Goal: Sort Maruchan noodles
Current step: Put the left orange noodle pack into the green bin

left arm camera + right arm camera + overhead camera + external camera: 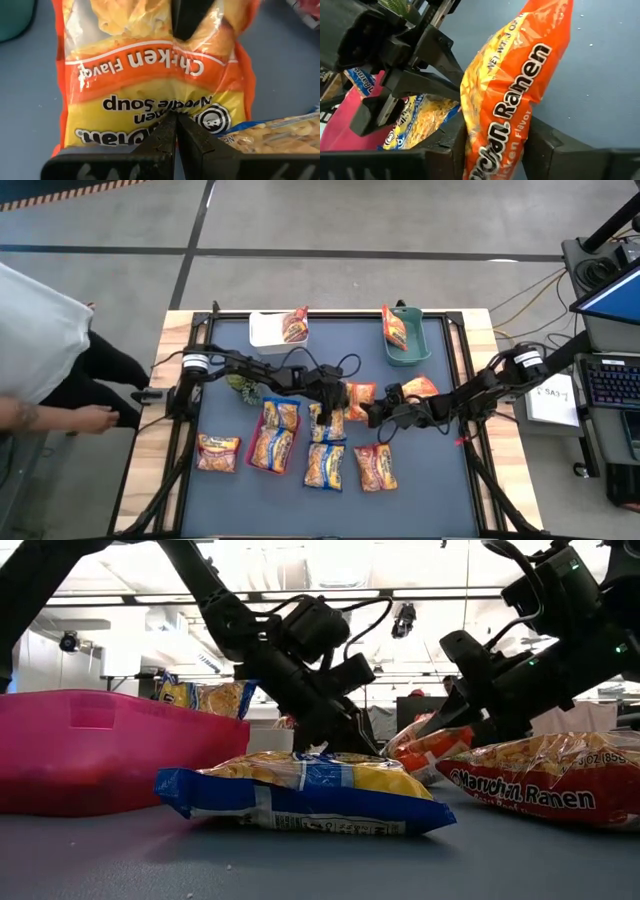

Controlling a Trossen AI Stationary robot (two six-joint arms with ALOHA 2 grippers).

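An orange Chicken Flavor noodle packet [360,395] sits mid-table between both grippers. My left gripper [177,131] is shut, with its tips on the packet's printed face. My right gripper [495,135] reaches in from the table's right and is closing on the same packet [515,85]. A second orange packet [418,387] lies just right of it. Blue-trimmed packets [278,430] lie in the red tray [90,750]. Other packets [325,465] lie flat on the mat near the front. My left gripper touches the packet's face at the "Noodle Soup" lettering [165,105] with its shut fingertips, slanting down from the table's left. My right gripper is closing on the packet's end nearest that arm, one finger [451,142] on each broad face [475,135]. Its fingers slant down from the table's right. One orange long edge is turned up toward its camera.
At the back, a white container [262,330] and a teal bin [412,350] each hold a packet. A small green plant [240,385] stands by the left arm. A blue packet [300,790] lies near the front edge. A person [40,330] is beyond the table's left side.
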